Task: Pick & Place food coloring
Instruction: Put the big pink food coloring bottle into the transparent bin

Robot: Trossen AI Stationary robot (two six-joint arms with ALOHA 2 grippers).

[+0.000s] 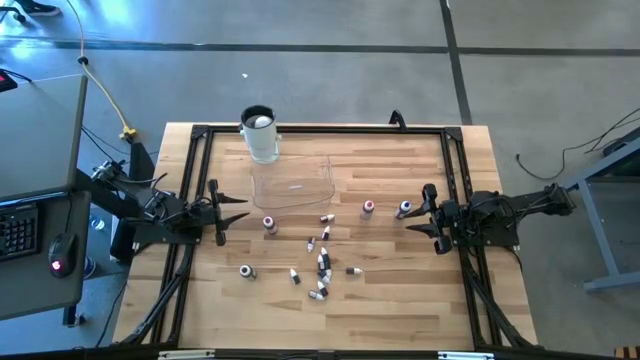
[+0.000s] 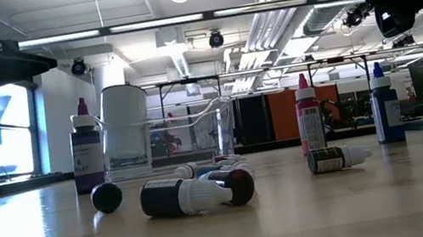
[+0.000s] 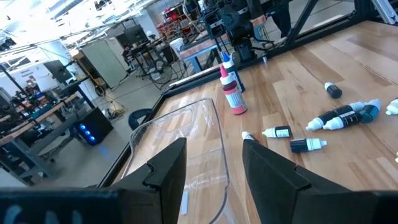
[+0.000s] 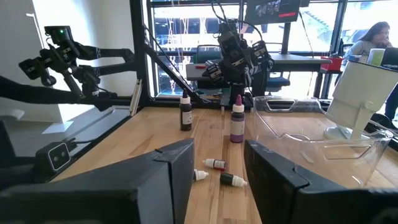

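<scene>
L gripper waits at desk left edge, fingers apart, holding nothing. White cup and clear tray sit toward the back. Food coloring bottles lie scattered mid-desk; a few stand upright, e.g. pink one. R gripper at right edge, fingers apart, empty.

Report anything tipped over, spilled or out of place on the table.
Most bottles lie tipped in a loose cluster mid-table; four stand upright, one pink-capped. None is in the tray yet. No spill shows. The cup stands upright. Left claw and right claw hover open, empty.
</scene>
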